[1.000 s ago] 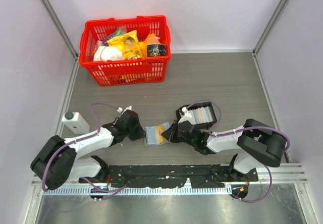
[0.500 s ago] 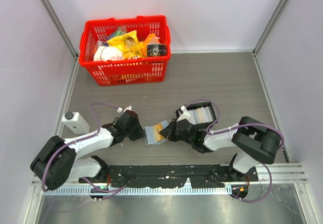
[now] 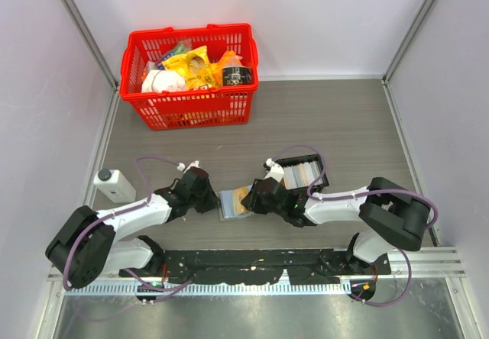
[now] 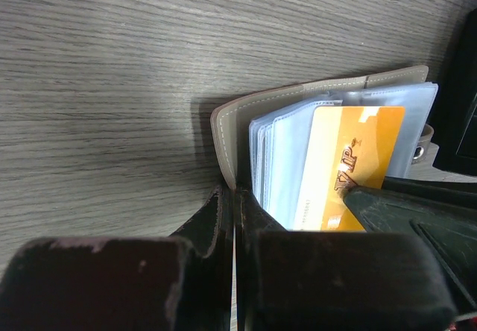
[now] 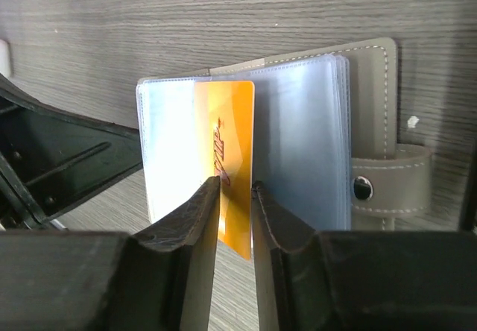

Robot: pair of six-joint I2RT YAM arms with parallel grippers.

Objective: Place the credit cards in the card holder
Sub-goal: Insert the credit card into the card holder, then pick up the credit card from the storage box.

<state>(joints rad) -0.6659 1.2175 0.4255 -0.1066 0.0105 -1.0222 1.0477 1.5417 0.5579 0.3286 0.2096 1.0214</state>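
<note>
The grey-beige card holder (image 3: 229, 205) lies open on the table between my two grippers. My left gripper (image 3: 212, 200) is shut on its cover flap (image 4: 223, 133) at the left edge, as the left wrist view (image 4: 235, 197) shows. My right gripper (image 3: 254, 199) is opening around an orange credit card (image 5: 227, 122) that rests against the clear blue pockets (image 5: 305, 137), its far end among them. The orange card also shows in the left wrist view (image 4: 350, 159). More pale cards (image 3: 299, 173) stand in a black tray (image 3: 322, 172) behind the right gripper.
A red basket (image 3: 191, 104) full of packets stands at the back left. A small white device (image 3: 114, 185) sits by the left wall. The holder's snap strap (image 5: 387, 182) lies to the right of the pockets. A black rail runs along the near edge.
My right gripper has started to open at the holder with the orange card, which now lies over the pockets. The left gripper has stayed on the flap.
</note>
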